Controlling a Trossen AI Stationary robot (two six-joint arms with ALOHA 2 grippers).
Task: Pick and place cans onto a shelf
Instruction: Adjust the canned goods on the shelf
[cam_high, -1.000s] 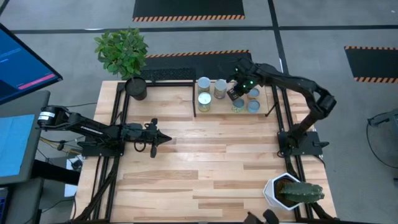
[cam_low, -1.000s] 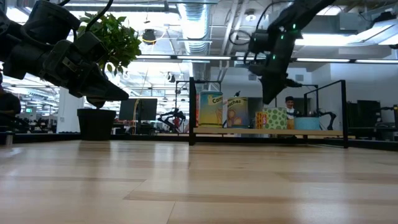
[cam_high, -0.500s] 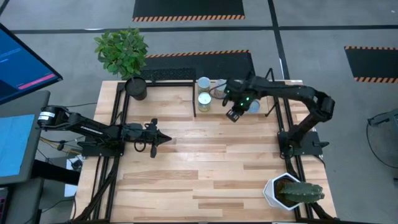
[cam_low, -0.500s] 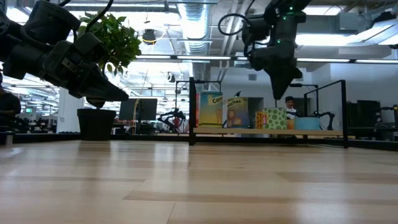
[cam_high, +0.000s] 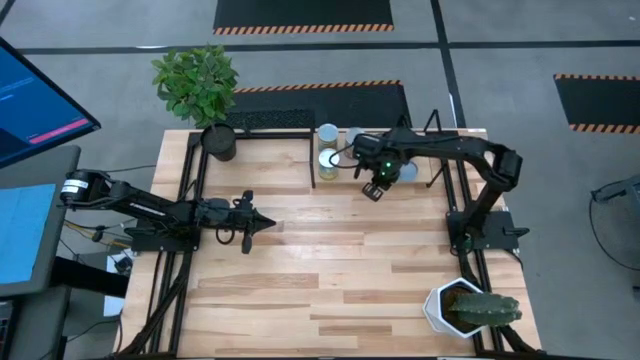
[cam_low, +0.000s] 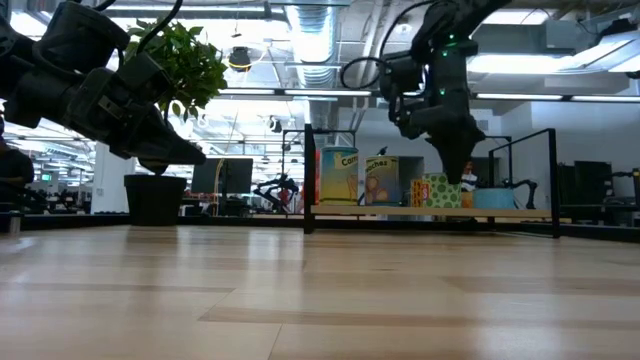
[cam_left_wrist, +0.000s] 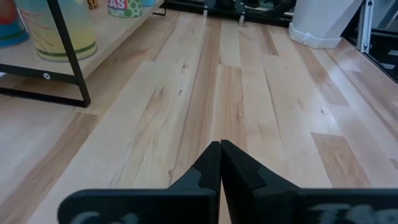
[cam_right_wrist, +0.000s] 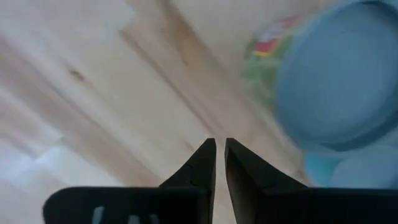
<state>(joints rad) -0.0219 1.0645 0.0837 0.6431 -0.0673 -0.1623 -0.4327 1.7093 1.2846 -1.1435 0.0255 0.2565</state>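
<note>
While the right gripper (cam_high: 373, 190) hangs in the air just in front of the shelf (cam_high: 345, 180), the cans (cam_high: 328, 160) stand in two rows on the shelf's wooden board, just behind and a bit to each side of it. Its two dark fingers (cam_right_wrist: 208, 163) are almost together, with only a thin gap between them, and they hold nothing. Seen from this gripper's own camera, one can (cam_right_wrist: 329, 74) sits very near, just past the fingertips and off to one side. It has a round pale-blue top and a side label in green, yellow and red. From table height, the cans look like small tins with bright labels: a tall yellow and blue one (cam_low: 340, 175), one with a picture on a yellow label (cam_low: 380, 180), a short one with coloured squares (cam_low: 432, 190) right under the right gripper (cam_low: 463, 170), and a low pale-blue one (cam_low: 493, 198). Over at the other side of the bench (cam_high: 330, 270), well apart from the shelf, the left gripper (cam_high: 262, 224) hangs above the wood with its fingers (cam_left_wrist: 211, 168) pressed tight together, holding nothing.
</note>
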